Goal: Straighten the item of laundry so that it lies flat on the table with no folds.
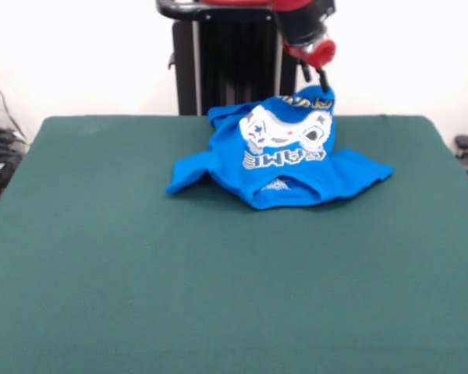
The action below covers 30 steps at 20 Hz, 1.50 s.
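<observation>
The bright blue T-shirt [285,160] lies on the far middle of the dark green table [218,273]. Its far edge is lifted off the cloth, so the white-grey controller print and the lettering face the camera, tilted up. The near part and both sleeves rest on the table in folds. My gripper [318,87] comes down from the top of the front view and is at the shirt's raised far-right edge, its jaws mostly open.
The robot's black pedestal [226,62] stands behind the table's far edge. Cables and dark objects [0,152] sit off the table at the left, and another dark object [466,148] at the right.
</observation>
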### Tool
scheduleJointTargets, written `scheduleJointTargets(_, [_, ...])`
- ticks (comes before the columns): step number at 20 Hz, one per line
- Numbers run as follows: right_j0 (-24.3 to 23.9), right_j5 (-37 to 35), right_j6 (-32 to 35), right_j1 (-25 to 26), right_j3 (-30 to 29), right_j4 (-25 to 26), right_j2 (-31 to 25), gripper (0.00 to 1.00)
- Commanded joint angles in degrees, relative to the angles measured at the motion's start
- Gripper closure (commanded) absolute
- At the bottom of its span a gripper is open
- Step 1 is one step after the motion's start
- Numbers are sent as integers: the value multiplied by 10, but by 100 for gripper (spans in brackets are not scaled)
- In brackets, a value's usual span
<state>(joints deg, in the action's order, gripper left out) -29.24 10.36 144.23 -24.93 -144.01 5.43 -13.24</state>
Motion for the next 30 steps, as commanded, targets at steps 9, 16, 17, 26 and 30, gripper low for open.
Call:
scheduleJointTargets(9, [-5,18,79,-53,62,-17,-56,0])
scheduleJointTargets(16, [20,-51,57,-128,101,-54,-23,0])
scheduleJointTargets(17, [21,-62,52,-133,109,-56,-18,0])
scheduleJointTargets(26, [42,-113,39,-155,152,-73,1,0])
scheduleJointTargets(30, [45,-124,24,-151,178,-65,18,0])
